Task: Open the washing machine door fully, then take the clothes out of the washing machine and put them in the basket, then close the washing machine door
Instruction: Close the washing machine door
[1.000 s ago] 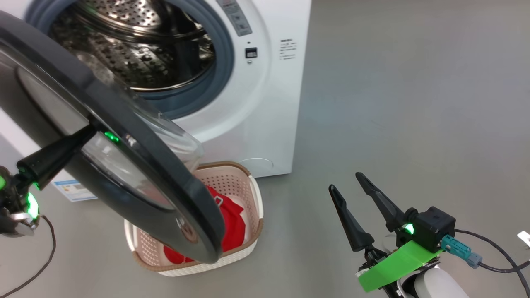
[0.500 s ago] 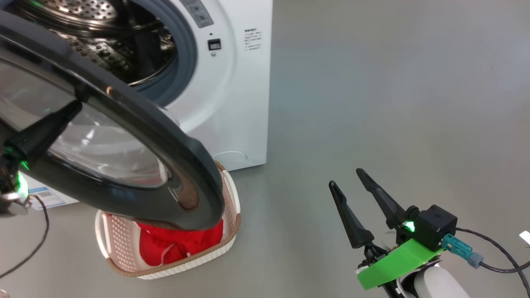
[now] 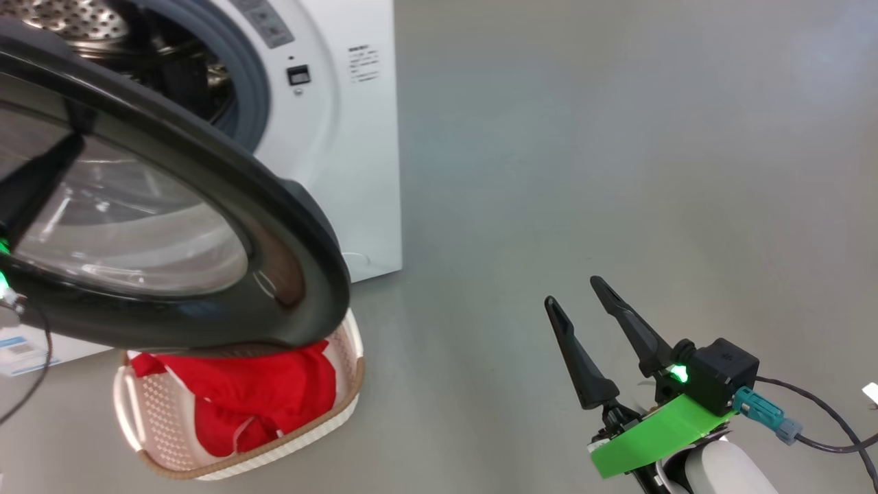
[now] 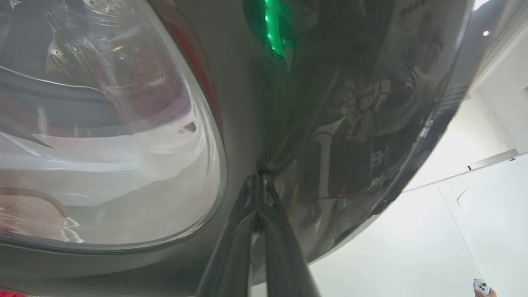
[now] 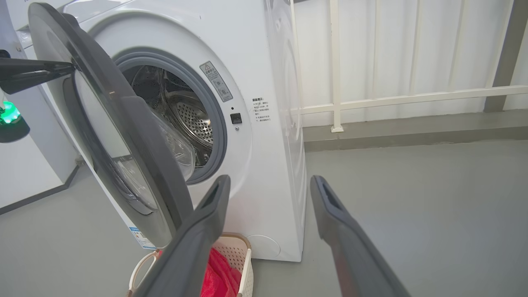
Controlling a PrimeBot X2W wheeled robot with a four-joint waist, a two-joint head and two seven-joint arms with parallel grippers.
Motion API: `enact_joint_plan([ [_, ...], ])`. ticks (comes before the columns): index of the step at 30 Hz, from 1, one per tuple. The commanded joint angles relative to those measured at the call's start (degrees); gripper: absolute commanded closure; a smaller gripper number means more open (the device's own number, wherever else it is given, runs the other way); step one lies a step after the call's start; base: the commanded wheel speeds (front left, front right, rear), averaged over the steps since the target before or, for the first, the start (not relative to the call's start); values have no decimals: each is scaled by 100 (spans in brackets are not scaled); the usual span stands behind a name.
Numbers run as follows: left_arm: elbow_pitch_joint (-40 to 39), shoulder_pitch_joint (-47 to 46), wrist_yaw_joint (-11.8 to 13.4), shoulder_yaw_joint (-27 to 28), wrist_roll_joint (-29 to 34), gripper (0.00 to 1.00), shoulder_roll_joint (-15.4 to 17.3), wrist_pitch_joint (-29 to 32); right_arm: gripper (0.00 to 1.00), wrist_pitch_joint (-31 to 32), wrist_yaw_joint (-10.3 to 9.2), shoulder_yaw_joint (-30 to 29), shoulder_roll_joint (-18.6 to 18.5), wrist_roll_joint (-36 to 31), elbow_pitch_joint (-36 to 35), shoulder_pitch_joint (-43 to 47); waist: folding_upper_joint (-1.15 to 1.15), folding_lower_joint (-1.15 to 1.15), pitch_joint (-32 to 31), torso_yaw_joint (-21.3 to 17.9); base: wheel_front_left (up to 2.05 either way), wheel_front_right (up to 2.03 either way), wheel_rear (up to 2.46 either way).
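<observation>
Over the basket (image 3: 154,422), the washing machine door (image 3: 288,226) has swung further closed.

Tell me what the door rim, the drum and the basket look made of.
Door rim: likely plastic, glossy black; it shows reflections. Drum: shiny metal, probably steel, punched with holes. Basket: matte cream plastic, perforated walls, brown woven-look rim.

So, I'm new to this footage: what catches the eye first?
The big black-rimmed washing machine door looms half open at the head view's left, the shut left gripper against its glossy rim. Below it, red clothes lie in the cream basket; the open right gripper hangs at lower right.
</observation>
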Motion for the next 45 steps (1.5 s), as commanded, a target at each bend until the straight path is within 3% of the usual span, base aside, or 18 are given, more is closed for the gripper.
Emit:
enact_joint_plan([
  [1, -112, -362, -89, 260, 56, 100, 274, -51, 0, -28, 9, 127, 48, -90, -177, 6, 0, 0, 38, -100, 0, 0, 0],
  [10, 399, -657, -239, 533, 136, 100, 421, -291, 0, -28, 9, 111, 96, -146, -259, 31, 0, 0, 200, -452, 0, 0, 0],
  [22, 930, -1019, -468, 666, 241, 100, 604, -409, 0, -28, 9, 49, 193, -214, -353, 17, 0, 0, 403, -643, 0, 0, 0],
  [45, 767, -816, -752, 305, 362, 100, 350, -249, 0, -28, 9, -7, 86, -223, -196, -54, 0, 0, 200, -36, 0, 0, 0],
])
